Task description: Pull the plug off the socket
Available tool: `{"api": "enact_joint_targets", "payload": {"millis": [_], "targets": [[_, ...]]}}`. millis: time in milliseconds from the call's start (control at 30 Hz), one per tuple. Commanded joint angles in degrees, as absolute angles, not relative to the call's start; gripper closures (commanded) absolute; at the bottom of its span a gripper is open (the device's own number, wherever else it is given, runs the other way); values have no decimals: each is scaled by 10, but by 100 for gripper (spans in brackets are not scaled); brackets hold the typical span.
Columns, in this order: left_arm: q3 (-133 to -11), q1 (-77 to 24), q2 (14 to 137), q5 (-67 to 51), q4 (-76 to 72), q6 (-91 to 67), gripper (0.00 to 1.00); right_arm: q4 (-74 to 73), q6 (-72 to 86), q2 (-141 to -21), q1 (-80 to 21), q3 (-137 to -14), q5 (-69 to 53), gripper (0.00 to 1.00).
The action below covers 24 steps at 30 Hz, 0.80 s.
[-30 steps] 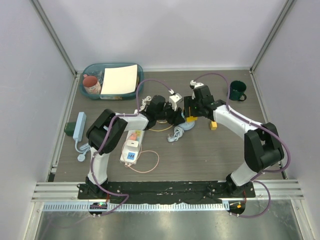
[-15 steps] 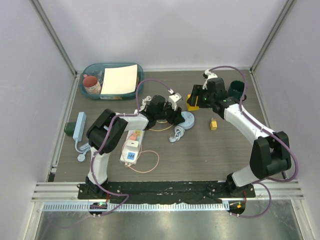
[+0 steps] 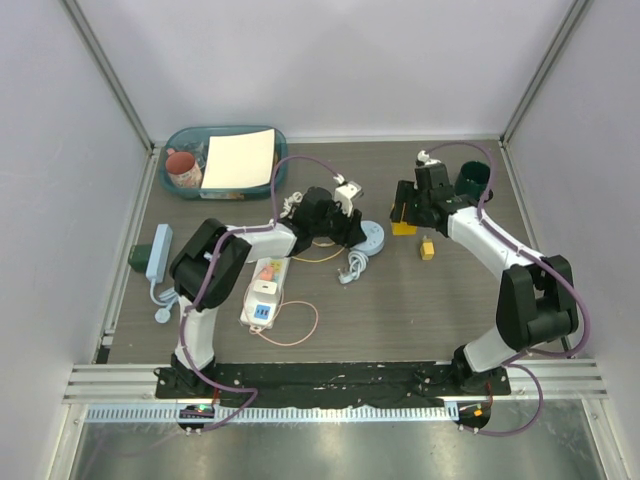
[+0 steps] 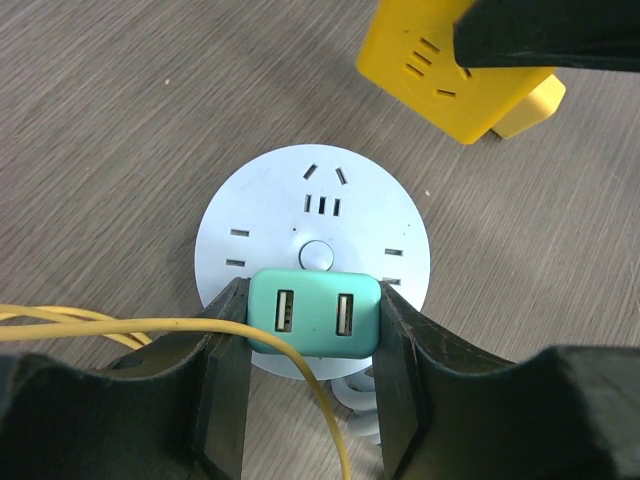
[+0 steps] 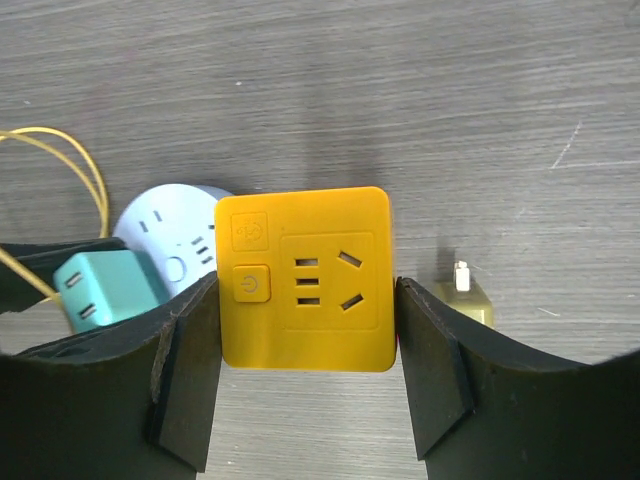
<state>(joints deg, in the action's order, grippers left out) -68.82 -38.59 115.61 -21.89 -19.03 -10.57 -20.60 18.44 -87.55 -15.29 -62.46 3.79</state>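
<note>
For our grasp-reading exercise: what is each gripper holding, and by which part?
The left gripper clamps the teal USB adapter by its two short sides. The right gripper clamps the yellow cube socket by its two opposite side faces.

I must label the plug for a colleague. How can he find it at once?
Beside the left arm lies a long white strip. The plug is the white square block on it, just beyond the blue face, with no cord.
</note>
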Motion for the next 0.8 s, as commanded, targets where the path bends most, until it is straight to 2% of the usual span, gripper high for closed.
{"api": "enact_joint_targets", "payload": {"millis": [0,67,233,567,600,700,733,767], "targets": [[-692,-381,1145,-167,-97,-120,100,-214,185,-884,-147,-651,83,49],[-692,-381,1143,-163,-98,-119,100,-235,185,-883,-146,-664,85,40],[-692,-381,1141,-163,-100,-116,100,-251,194,-849,-146,-678,70,29],[-692,-381,1135,-160,-92,-108,100,-315,182,-896,-145,-717,88,24],[-689,-381,1133,-160,-96,-107,100,-302,182,-890,-146,-712,78,25],[-672,-381,1124,-163,-120,-110,100,-257,199,-871,-147,-693,28,36],[-668,-381,1122,-166,-126,-112,100,-242,210,-871,-146,-690,-22,61],[-668,-381,1125,-169,-127,-114,100,-225,222,-873,-147,-686,-42,72]]}}
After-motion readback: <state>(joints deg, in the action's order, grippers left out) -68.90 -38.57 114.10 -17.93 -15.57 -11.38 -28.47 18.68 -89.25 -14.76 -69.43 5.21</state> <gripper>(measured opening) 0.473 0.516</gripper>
